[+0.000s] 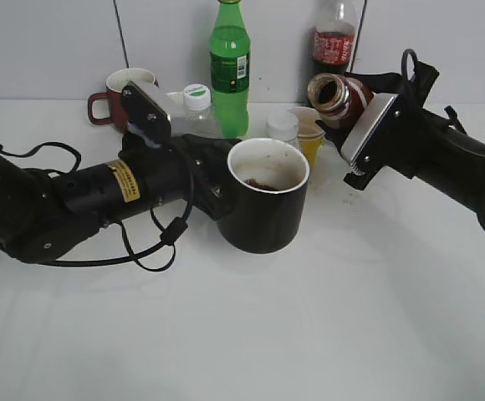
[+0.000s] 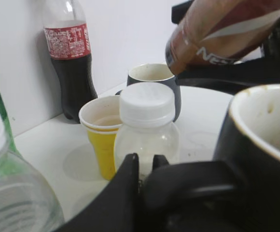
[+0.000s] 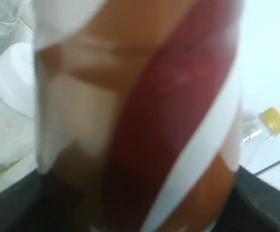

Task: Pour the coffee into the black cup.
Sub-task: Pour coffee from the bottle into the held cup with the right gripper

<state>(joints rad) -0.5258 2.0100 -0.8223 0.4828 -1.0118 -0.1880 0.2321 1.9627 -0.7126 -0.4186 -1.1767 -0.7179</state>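
My left gripper (image 1: 219, 194) is shut on the loop handle of the glossy black cup (image 1: 266, 209) and holds it at the table's middle. A little brown liquid lies at the bottom of its pale interior. In the left wrist view the fingers (image 2: 145, 166) clamp the handle and the cup (image 2: 260, 164) fills the right. My right gripper (image 1: 355, 104) is shut on the capless coffee bottle (image 1: 336, 94), tilted with its mouth toward the cup, up and to the right of the rim. The bottle hangs at the top of the left wrist view (image 2: 217, 34), and its label fills the right wrist view (image 3: 140, 116).
Along the back wall stand a dark-red mug (image 1: 109, 98), a clear white-capped bottle (image 1: 196, 107), a green bottle (image 1: 230, 67), a cola bottle (image 1: 334, 38), a small white-capped bottle (image 2: 147, 125), a yellow cup (image 2: 104, 133) and a dark-grey mug (image 2: 154, 77).
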